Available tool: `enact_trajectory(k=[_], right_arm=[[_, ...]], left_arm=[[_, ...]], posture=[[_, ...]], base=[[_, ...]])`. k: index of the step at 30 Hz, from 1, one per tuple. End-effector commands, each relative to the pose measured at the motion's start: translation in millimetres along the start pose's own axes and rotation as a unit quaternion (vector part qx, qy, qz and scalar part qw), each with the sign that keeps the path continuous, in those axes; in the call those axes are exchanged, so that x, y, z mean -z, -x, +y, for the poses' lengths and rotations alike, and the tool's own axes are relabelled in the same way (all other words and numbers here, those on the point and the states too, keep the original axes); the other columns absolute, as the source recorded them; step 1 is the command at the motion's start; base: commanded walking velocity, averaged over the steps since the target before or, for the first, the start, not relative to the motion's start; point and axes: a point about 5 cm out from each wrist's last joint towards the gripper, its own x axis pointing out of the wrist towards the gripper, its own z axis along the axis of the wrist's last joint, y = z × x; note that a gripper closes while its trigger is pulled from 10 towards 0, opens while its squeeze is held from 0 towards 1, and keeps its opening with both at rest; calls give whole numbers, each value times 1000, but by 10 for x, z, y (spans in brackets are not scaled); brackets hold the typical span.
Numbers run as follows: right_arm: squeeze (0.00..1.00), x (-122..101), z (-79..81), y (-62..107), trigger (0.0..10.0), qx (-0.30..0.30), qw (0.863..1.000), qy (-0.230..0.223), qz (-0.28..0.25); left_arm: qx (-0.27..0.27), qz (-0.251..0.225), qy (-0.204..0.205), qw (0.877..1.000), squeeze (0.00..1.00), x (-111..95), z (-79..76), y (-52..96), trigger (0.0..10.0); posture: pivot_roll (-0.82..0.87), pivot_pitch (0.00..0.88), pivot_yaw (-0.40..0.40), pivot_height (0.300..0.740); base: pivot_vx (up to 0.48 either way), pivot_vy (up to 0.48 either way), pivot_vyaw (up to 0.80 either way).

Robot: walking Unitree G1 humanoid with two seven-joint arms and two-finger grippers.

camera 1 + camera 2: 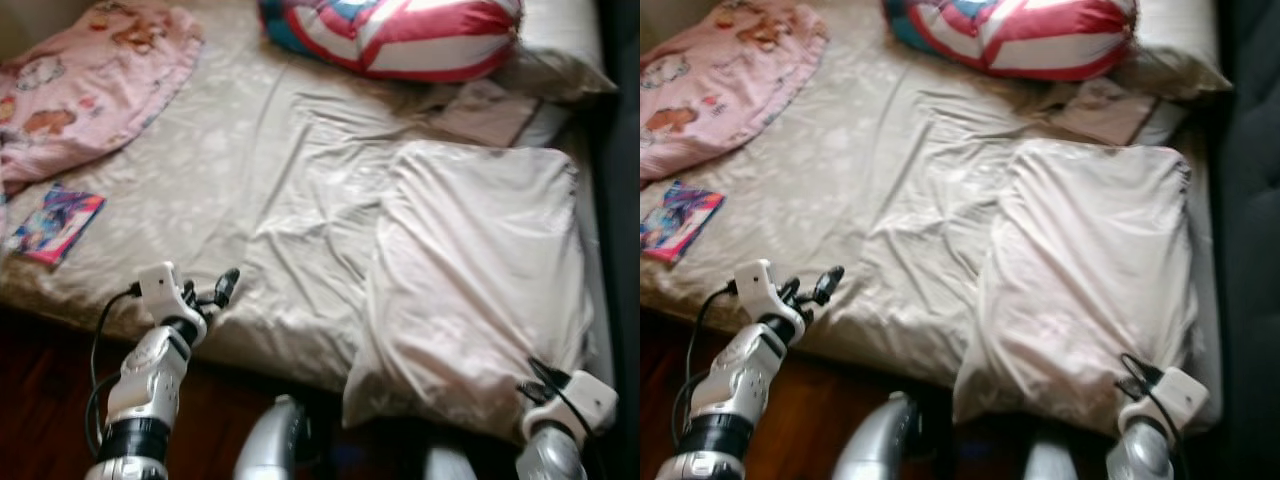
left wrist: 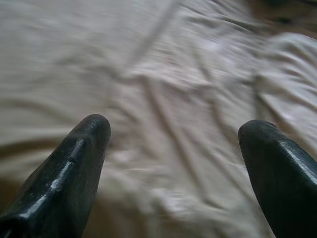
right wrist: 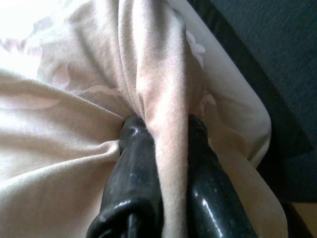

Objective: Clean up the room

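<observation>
**A:** Where's the pillow (image 1: pixel 470 290) being held? It's lying at the lower right of the frame, spread flat on the bed (image 1: pixel 200 180).

**B:** A fold near its bottom corner is pinched tight by the right claw (image 3: pixel 166 134). The left claw (image 1: pixel 215 292) is spread wide with nothing in it, parked over the bed's near edge at lower left.

**A:** Handling?

**B:** Soft and light, probably a bit slippery. Its shape will be kept, and it already lies flat. The book (image 1: pixel 55 225) and pink blanket (image 1: pixel 90 80) at upper left are untouched.
</observation>
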Motion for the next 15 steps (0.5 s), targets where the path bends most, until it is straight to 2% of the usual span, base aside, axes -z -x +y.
enact_trajectory(k=[1,7,15], right_arm=[[0,-15,180,-18,10000,-40,999,13,5],[0,-177,130,-105,10000,-23,1000,15,-9],[0,-166,81,-115,10000,-16,1000,11,1]], left_arm=[[-7,14,0,1000,0,96,33,38,10000],[-5,20,2,1000,0,164,1,53,10000],[-3,22,3,1000,0,179,-15,48,10000]], posture=[[-122,242,63,672],[-126,242,60,676],[-126,241,58,721]], base=[[0,0,0],[0,0,0],[0,0,0]])
